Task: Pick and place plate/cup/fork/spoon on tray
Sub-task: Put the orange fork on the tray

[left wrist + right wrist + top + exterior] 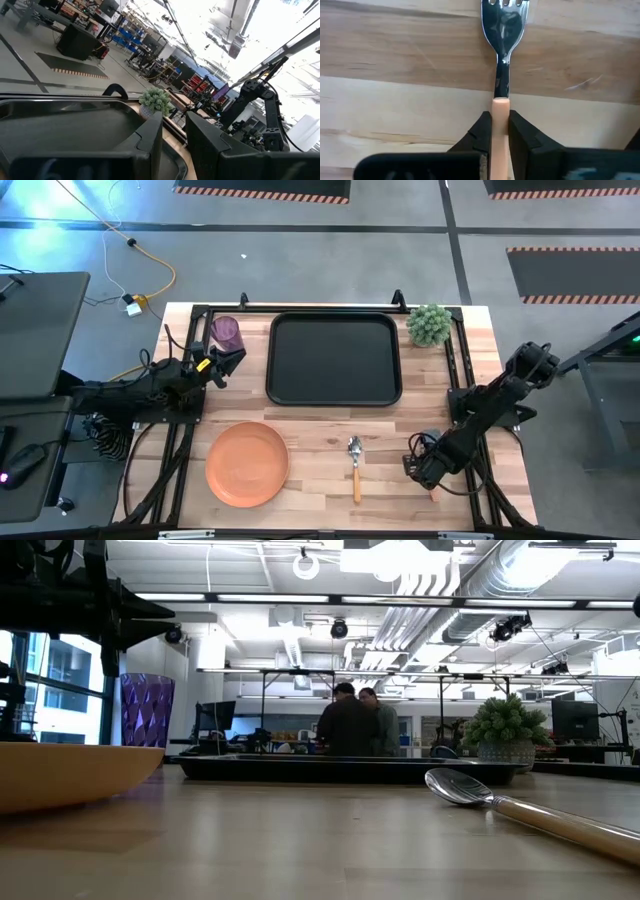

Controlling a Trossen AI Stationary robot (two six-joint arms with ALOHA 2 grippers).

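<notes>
The black tray (334, 360) lies at the table's far middle. The purple cup (226, 332) stands left of it. My left gripper (228, 363) is just near of the cup, slightly open and empty, and points across the tray (60, 125). The orange plate (247, 464) lies at the near left. The spoon (355, 465) lies flat right of it, bowl toward the tray. My right gripper (425, 470) is at the near right, shut on the fork (502, 30), which the gripper mostly hides in the high view. My right gripper pinches the fork's orange handle (500, 112) between its two fingers, just behind the metal neck. The fingers come from above and close on the handle's two long sides. The tines point away from the gripper, low over the wood; I cannot tell whether the fork is lifted.
A small green plant (430, 325) stands at the tray's far right corner. Black frame rails (180, 450) run along the table's left and right sides. Bare wood shows between the tray and the spoon. People (350, 720) stand in the room beyond the table.
</notes>
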